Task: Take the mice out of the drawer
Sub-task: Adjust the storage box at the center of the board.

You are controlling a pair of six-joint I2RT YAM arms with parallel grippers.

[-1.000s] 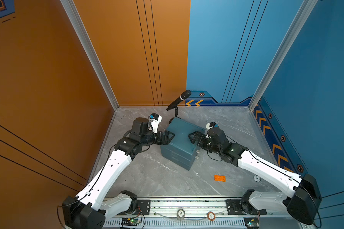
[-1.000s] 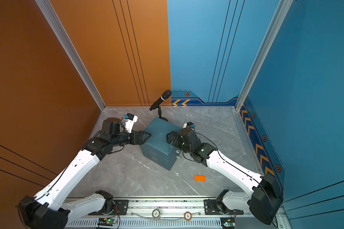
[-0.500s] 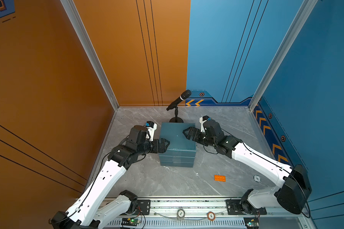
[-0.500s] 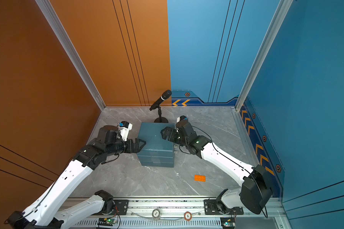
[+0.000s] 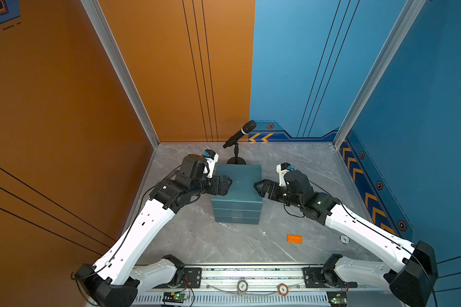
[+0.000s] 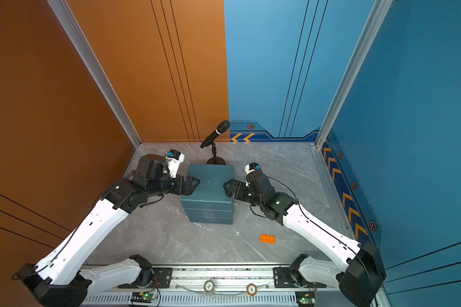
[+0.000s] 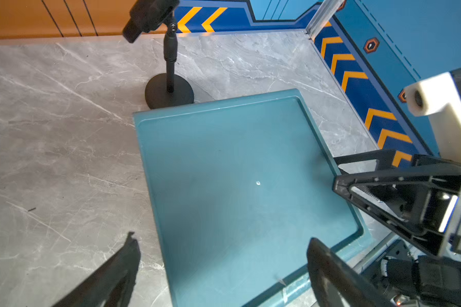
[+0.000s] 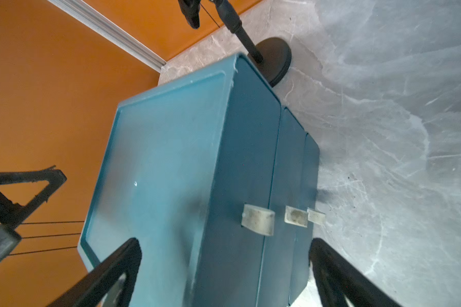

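I read the left gripper (image 5: 226, 184) as spread wide and holding nothing, its tips over the left edge of the drawer unit (image 5: 241, 178) top. The teal unit stands between both grippers. Its three stacked drawers are flush shut, and their pale pull tabs (image 8: 258, 219) are on the unit's right side. The mice are not visible, so I cannot tell which drawer holds them. The right gripper (image 5: 259, 187) is likewise spread and empty at the unit's right top edge. An orange plate (image 5: 294, 238) lies apart on the tabletop.
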